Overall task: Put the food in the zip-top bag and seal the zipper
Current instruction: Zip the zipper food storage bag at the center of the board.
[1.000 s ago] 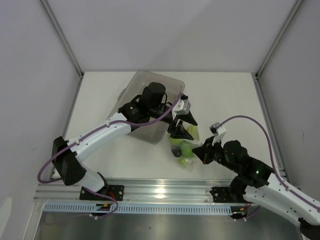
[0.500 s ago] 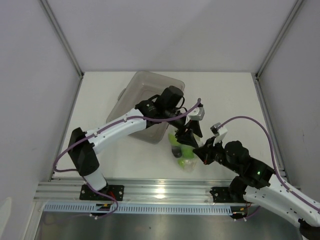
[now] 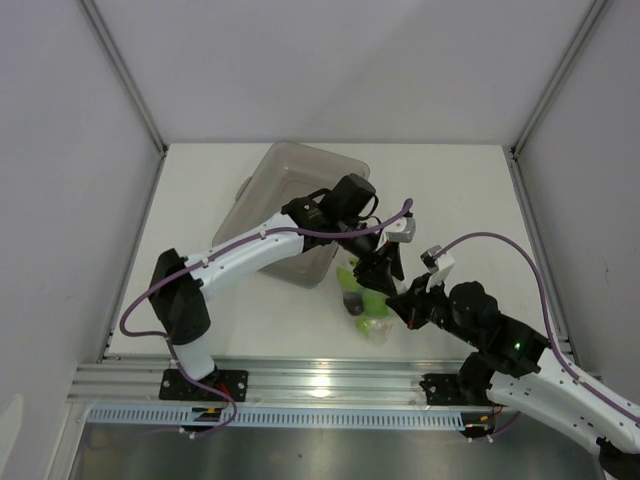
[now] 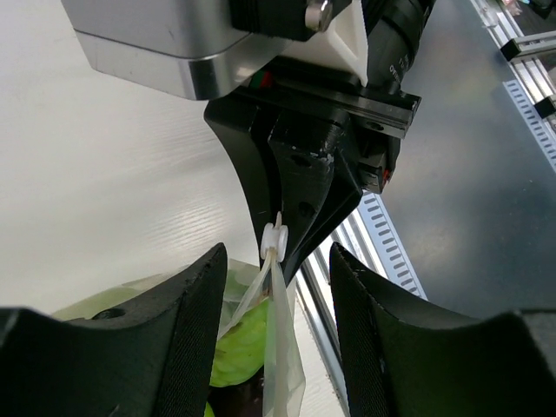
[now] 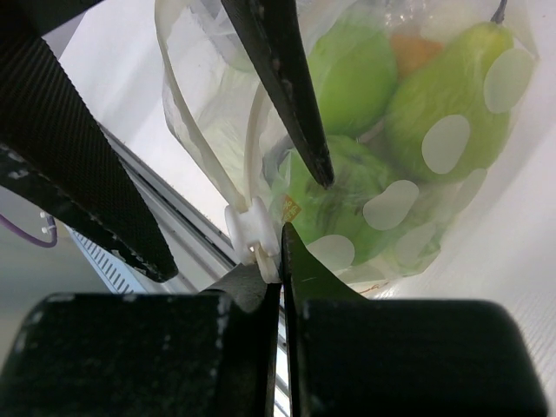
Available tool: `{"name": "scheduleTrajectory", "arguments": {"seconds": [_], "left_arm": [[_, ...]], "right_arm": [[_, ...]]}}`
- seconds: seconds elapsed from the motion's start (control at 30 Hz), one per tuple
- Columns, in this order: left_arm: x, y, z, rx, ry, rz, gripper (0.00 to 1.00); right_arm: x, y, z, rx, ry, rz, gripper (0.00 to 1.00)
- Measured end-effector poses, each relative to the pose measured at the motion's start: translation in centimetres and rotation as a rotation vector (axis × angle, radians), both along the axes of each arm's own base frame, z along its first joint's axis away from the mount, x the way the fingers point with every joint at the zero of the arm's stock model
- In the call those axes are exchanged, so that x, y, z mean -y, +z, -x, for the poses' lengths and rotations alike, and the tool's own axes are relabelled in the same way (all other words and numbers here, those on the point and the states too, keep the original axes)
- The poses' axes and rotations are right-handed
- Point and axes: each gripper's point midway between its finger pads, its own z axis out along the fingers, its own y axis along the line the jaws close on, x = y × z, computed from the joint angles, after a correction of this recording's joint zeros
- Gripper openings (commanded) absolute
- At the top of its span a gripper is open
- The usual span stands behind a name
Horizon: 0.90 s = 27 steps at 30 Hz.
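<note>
The gray tray [image 3: 262, 190] sits at the left on the white table [image 3: 460, 200]. There is one tray. The left arm reaches over it toward the middle.

The left gripper [image 3: 382, 268] is half open. Its two black fingers [image 4: 187, 347] stand on each side of the bag's top edge and do not touch it. It holds nothing.

Next comes the zip-top bag [image 5: 382, 217]. There is one bag. It is clear and thin and crinkly, with round white spots on it. It lies on the table just right of the tray, between the two grippers. Its top is pulled up and its fat bottom rests on the table.

The food is inside the bag. I count three green fruits [image 5: 352, 74], round and shiny. I count one orange fruit [image 5: 413, 50], tucked behind them. From above, one dark piece [image 3: 352, 303] shows in the bag too.

The zipper [image 5: 195, 139] is a pale strip along the bag's mouth. It has one small white slider [image 4: 275, 239] at its end.

The right gripper [image 5: 276, 256] is at the right. It is squeezed tight on the bag's top edge, right by the slider. The bag hangs from its fingertips, with the food just past them.
</note>
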Motion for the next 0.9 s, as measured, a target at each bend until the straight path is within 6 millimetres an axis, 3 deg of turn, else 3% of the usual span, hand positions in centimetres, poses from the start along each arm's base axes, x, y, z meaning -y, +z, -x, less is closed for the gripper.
{"name": "scheduleTrajectory", "arguments": {"seconds": [0.9], "left_arm": [[1.2,-0.3,-0.6,0.003,0.003,-0.012,0.4]], "right_arm": [[0.0,0.0,0.0,-0.001,0.0,0.002,0.0]]}}
